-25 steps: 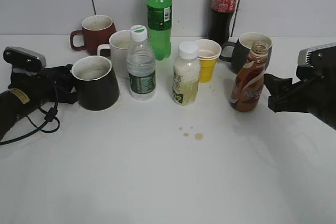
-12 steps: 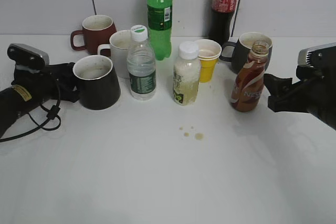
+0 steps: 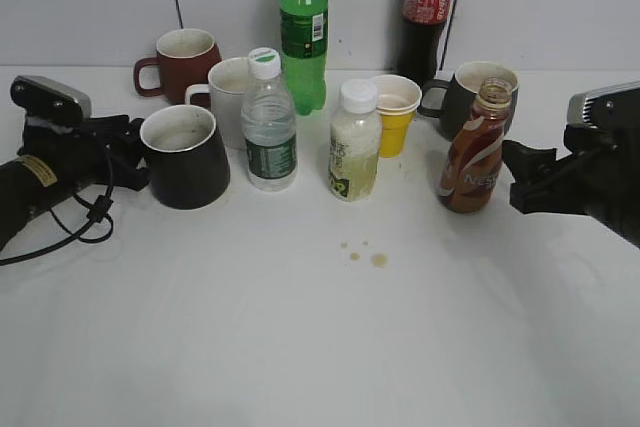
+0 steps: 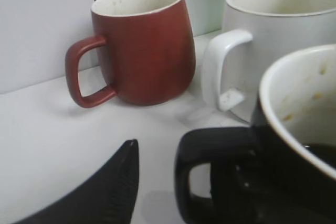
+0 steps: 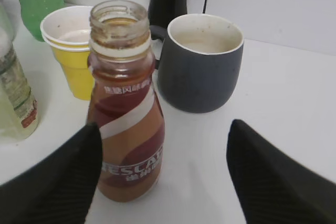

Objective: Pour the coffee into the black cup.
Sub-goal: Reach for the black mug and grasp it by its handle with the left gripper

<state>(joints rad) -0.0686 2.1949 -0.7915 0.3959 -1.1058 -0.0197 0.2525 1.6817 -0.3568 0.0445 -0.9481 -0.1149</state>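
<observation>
Brown coffee bottle (image 5: 126, 114) between spread jaws.

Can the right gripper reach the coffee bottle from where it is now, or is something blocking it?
Probably yes. The right gripper is open with the uncapped coffee bottle just ahead between its fingers; the grey mug stands behind it, out of the way.

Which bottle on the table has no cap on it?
The brown coffee bottle in front of the right gripper. Its mouth is open, while the water bottle, the pale juice bottle and the green bottle are capped.
</observation>
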